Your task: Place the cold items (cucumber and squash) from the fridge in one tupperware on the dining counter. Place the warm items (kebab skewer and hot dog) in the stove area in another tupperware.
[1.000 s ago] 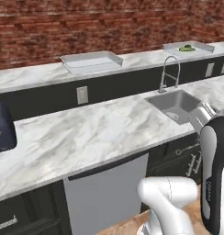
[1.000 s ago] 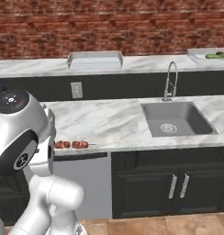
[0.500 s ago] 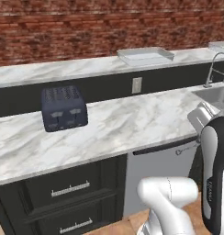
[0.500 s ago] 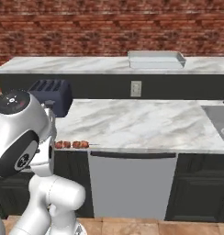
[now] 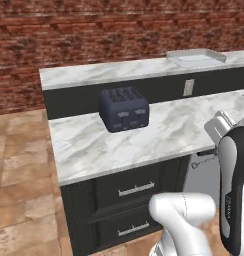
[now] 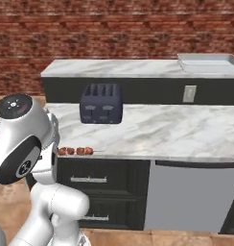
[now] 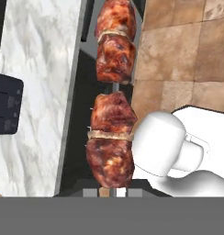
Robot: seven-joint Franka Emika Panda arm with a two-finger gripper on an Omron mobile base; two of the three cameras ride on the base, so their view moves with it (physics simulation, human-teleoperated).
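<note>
A toaster point(image 5: 123, 109) is set on the near worktop point(image 5: 159, 132), towards its left end and close to the back panel behind it, while a tray point(image 5: 196, 57) is placed on the raised worktop point(image 6: 114, 68) behind, far to the right. An outlet point(image 6: 189, 93) is mounted on the back panel to the right of the toaster, and drawers point(image 5: 135, 190) are fitted below the near worktop. A kebab skewer point(image 6: 76, 151) is held level in the end effector point(image 7: 108, 192) just before the worktop's front edge, in front of the toaster and above the drawers.
</note>
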